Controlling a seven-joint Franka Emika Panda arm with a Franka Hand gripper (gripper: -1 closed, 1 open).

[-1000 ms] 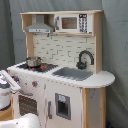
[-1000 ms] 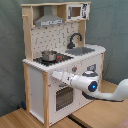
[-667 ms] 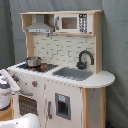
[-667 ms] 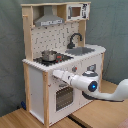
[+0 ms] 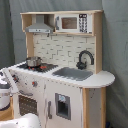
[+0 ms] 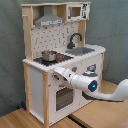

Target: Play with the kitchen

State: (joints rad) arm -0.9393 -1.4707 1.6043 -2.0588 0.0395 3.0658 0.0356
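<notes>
The kitchen [image 5: 70,50] is a white toy unit with light wood trim, seen in both exterior views [image 6: 36,85]. It has a black faucet [image 5: 85,57] over a grey sink [image 5: 72,73]. A small metal pot [image 5: 33,62] stands on the hob. A hood [image 5: 39,26] and a microwave [image 5: 70,22] sit on top. My gripper [image 6: 56,73] is at the knob panel, just above the oven door [image 6: 62,97], with the white arm reaching in from the second exterior view's lower right. In the first exterior view the gripper [image 5: 11,79] shows at the left edge.
A grey curtain hangs behind the kitchen. Wooden boards [image 6: 20,120] lie under and in front of it. A white rounded shape [image 5: 25,121] sits at the bottom of the first exterior view. The red knobs [image 6: 74,69] lie to the right of my gripper.
The gripper has turned in place at the knob panel at the kitchen's front corner. Nothing on the kitchen has moved.
</notes>
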